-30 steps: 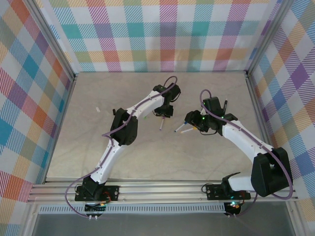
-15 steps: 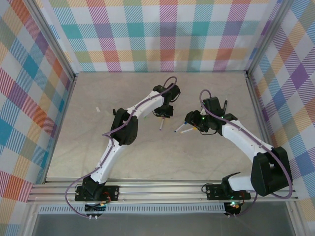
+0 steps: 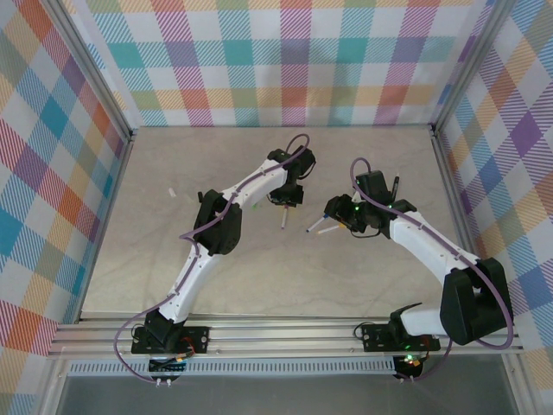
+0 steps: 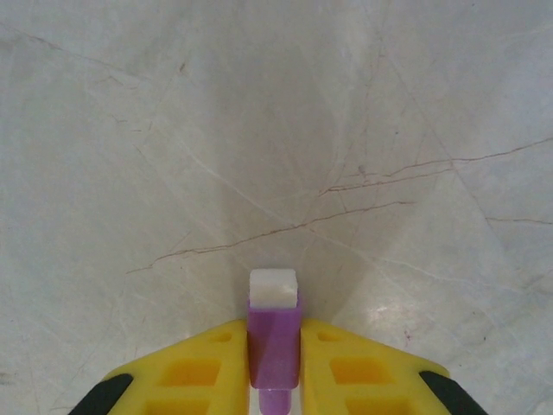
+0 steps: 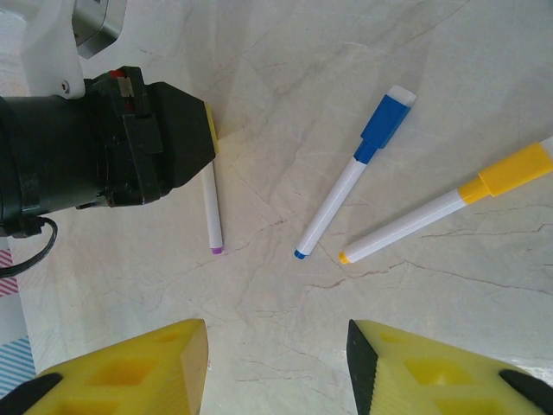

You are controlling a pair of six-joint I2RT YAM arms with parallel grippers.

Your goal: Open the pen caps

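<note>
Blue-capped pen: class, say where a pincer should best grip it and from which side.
Probably the white barrel, from above, jaws across it: it lies flat, and that leaves the blue cap free for pulling off.

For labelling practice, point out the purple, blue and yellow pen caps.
purple plastic pen cap (image 4: 275, 350): left wrist view, front face.
blue plastic pen cap (image 5: 385, 121): right wrist view, mid-length.
yellow plastic pen cap (image 5: 515, 169): right wrist view, mid-length.
</note>
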